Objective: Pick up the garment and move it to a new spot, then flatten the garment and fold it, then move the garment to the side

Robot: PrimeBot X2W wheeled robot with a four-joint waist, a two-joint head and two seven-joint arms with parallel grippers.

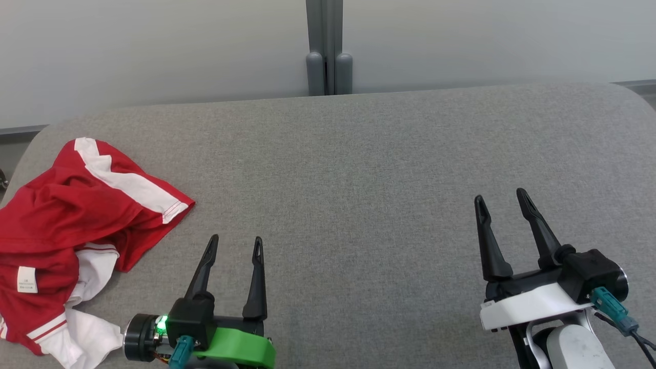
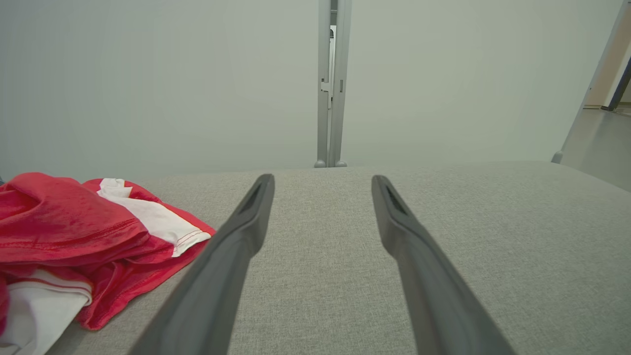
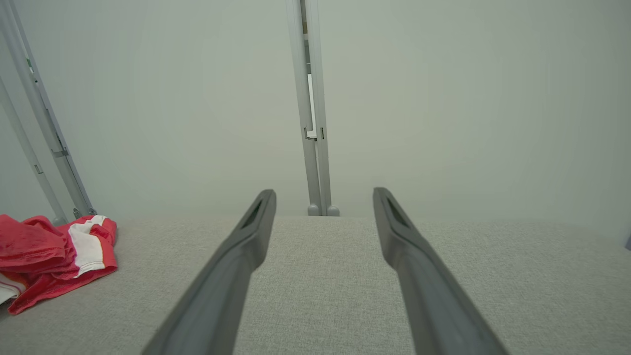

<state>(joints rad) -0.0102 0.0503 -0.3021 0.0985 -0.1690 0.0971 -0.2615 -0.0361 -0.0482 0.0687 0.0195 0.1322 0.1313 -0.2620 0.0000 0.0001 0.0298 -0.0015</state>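
Garment [image 1: 66,220]: red with white bands, crumpled in a heap at the left edge of the grey fabric-covered surface [image 1: 359,179], running toward the near-left corner. One white-banded hem is flopped out to the right, and more white fabric is bunched at the near end. Left gripper [image 1: 236,238] sits low near the front edge, just right of the heap. Its fingers point at the far edge, spread wide with nothing between them, and are clear of the cloth. The left wrist view agrees: left gripper [image 2: 322,178] is parted over bare grey fabric, with the garment [image 2: 84,236] off to its left side. Right gripper [image 1: 500,194] is at the front right, well apart from the garment, fingers angled slightly left toward the far edge, also wide and empty. In its own wrist view the right gripper [image 3: 323,191] frames bare surface, with the garment [image 3: 49,256] far off at the left edge. Left wrist carries a green bracket [image 1: 241,348] and a lit green LED [image 1: 162,323]; right wrist has a white cover [image 1: 528,305]. White sewn-in tag [image 1: 26,279] shows on the near part of the garment, print too small to read. Pale wall panels [image 1: 154,46] stand behind the far edge, joined at a grey post [image 1: 328,46].
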